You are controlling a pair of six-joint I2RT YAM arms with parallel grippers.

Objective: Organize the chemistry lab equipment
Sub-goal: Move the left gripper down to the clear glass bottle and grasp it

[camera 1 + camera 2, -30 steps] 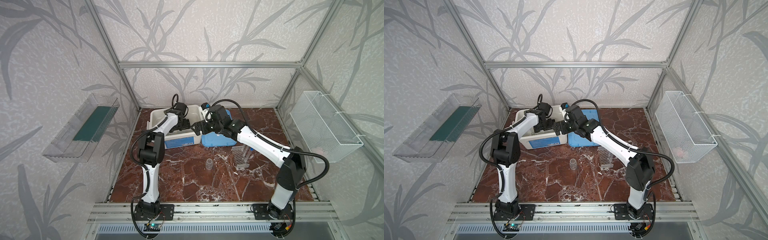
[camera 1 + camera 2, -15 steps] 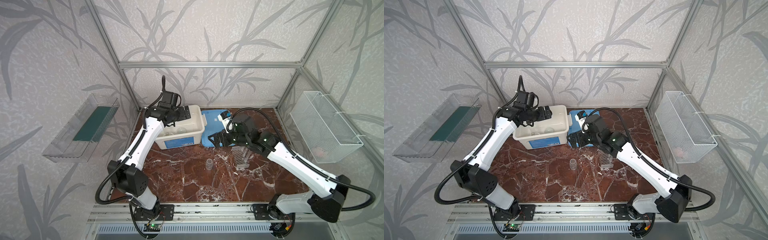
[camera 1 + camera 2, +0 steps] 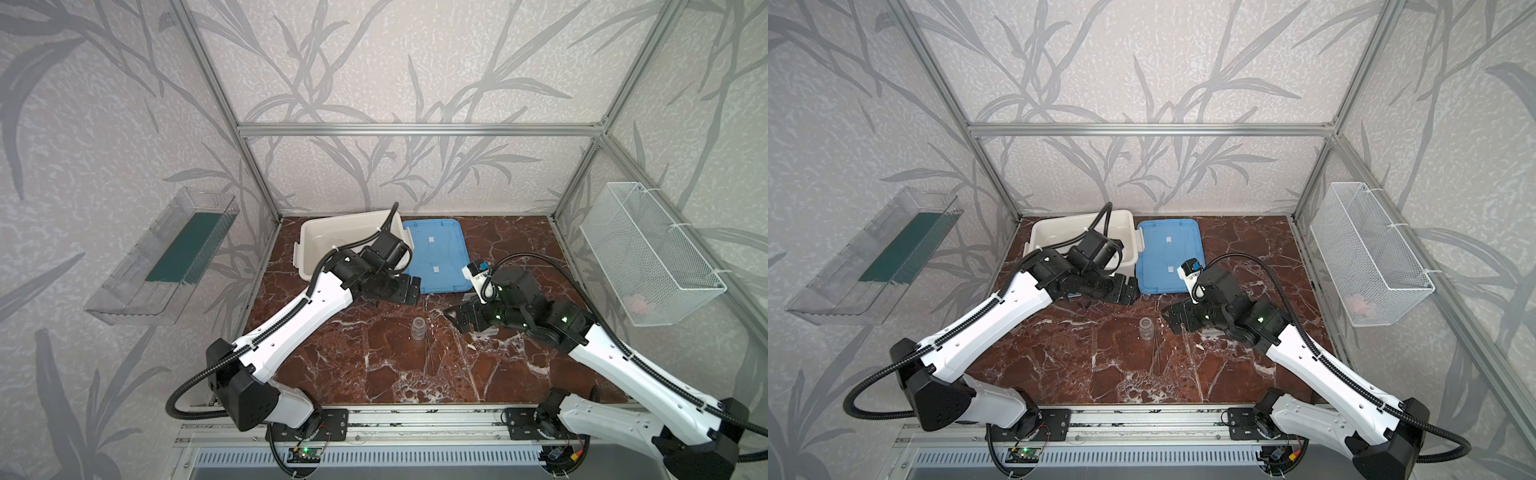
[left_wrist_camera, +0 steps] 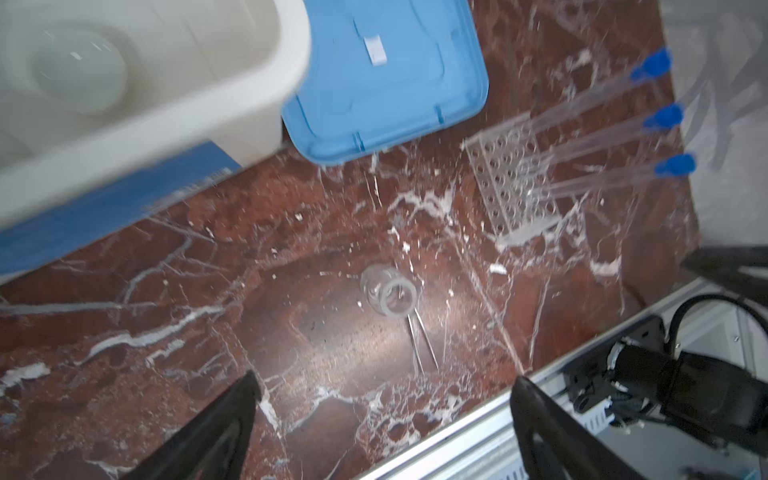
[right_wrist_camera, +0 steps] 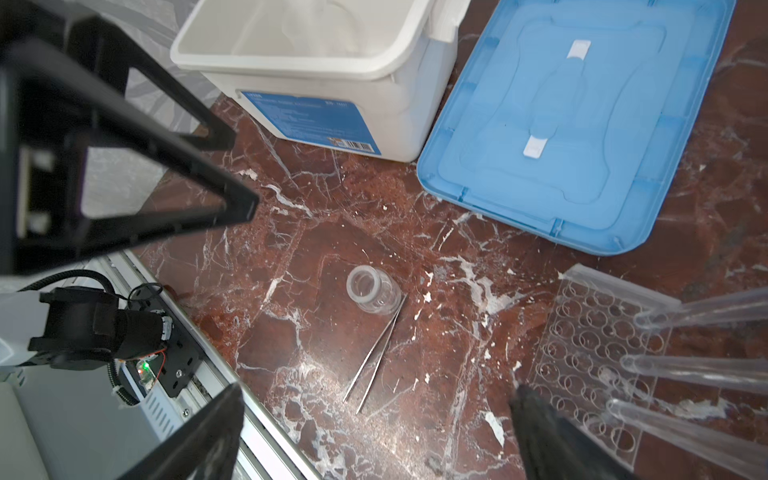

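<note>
Hovering with the left claw (image 3: 411, 293) wide and empty, just in front of the white tub (image 3: 328, 232). Hovering with the right claw (image 3: 455, 322) equally wide and empty, by the clear rack (image 4: 511, 183).

Finding the small clear jar (image 3: 417, 328) between the two claws, standing upright with its mouth up on the marble table (image 3: 374, 374). Lying toward the front rail from the left claw, and to the left of the right claw. Judging both arms about equally near, not telling surely which is nearer.

Noticing thin tweezers (image 5: 376, 361) lying flat, with the joined end touching or just beside the jar and the long axis running toward the front rail. Seeing three blue-capped tubes (image 4: 660, 117) standing in the rack, well apart from the jar.

Finding free room around the jar except on the tweezers side. Expecting smooth glass to be slipping easily on this hard, polished surface.
</note>
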